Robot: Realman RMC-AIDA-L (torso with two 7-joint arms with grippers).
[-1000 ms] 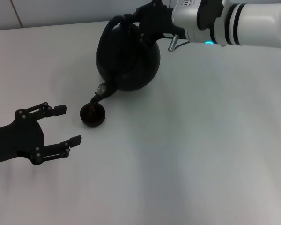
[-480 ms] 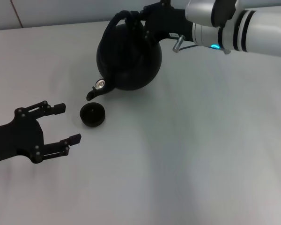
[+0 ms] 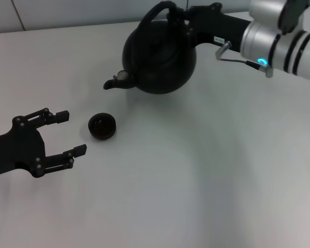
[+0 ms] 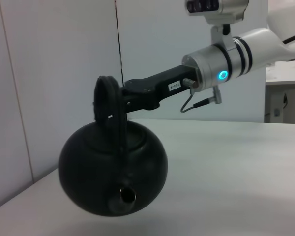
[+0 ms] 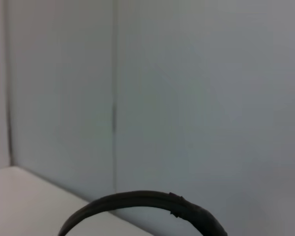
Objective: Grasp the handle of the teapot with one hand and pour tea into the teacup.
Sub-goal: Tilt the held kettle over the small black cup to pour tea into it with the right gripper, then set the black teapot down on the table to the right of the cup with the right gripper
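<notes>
From the head camera, you see a white table (image 3: 196,170). Your right gripper (image 3: 182,19) reaches in from the upper right and is clamped on the handle (image 3: 156,11) of the teapot (image 3: 160,59). The round black pot is at the far middle of the table, nearly level, with its short spout (image 3: 111,83) pointing toward your left. The teacup (image 3: 102,125) stands on the table nearer to you, below and a little left of the spout, apart from the pot. Your left gripper (image 3: 66,135) rests low at the left, fingers spread wide, just beside the cup but not touching it.

From the left wrist camera, you look across the table at the teapot (image 4: 113,174). Its spout (image 4: 124,196) faces you. The black arched handle (image 4: 108,105) rises over its top, and the right gripper (image 4: 130,96) pinches it from the side, with the silver arm behind showing a blue light.

From the right wrist camera, you see only a grey wall, part of the white table and the top arc of the handle (image 5: 147,201) along the lower edge.
</notes>
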